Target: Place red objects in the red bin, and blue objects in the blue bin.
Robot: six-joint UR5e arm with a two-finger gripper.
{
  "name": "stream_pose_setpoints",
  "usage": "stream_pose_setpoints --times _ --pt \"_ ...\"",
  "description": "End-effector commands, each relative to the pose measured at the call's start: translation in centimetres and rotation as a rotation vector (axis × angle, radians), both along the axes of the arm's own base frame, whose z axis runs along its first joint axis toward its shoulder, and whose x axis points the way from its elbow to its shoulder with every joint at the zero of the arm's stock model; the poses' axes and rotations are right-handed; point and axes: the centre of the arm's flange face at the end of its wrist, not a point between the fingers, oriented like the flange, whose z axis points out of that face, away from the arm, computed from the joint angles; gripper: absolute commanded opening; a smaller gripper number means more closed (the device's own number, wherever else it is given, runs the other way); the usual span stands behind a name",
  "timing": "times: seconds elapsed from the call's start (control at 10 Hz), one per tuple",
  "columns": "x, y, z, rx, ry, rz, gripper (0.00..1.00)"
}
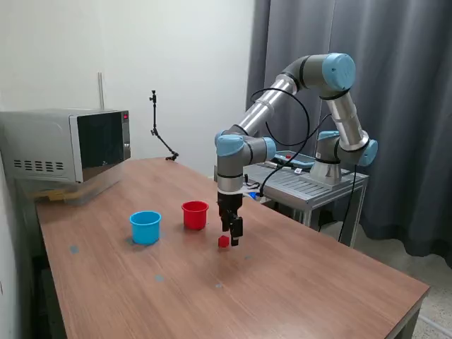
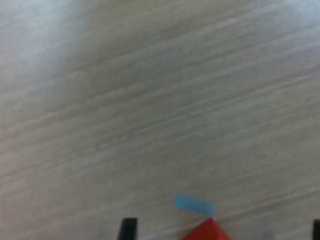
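One small red cube lies on the wooden table, just to the exterior view's right of the red bin. The light blue bin stands to the left of the red bin in that view. My gripper hangs low over the table right beside the cube, pointing down. In the wrist view my gripper is open, with dark fingertips wide apart and a corner of the red cube between them. Blue objects are in view.
A microwave sits at the table's back left corner in the exterior view. A thin black stand rises at the far edge. Small bluish marks dot the tabletop, and a blue tape strip lies near the cube.
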Motion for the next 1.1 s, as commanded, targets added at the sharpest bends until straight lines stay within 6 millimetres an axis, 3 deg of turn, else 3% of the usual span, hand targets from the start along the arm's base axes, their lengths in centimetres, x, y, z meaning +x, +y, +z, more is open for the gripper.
stream_pose_setpoints --times 0.0,0.7,1.0 --pt "-0.2 0.3 0.2 0.002 0.004 0.039 1.00" --pt "-0.2 0.1 -0.7 -0.020 -0.009 0.306 1.00" --pt "-1.2 0.6 0.6 0.011 -0.014 0.422 1.00"
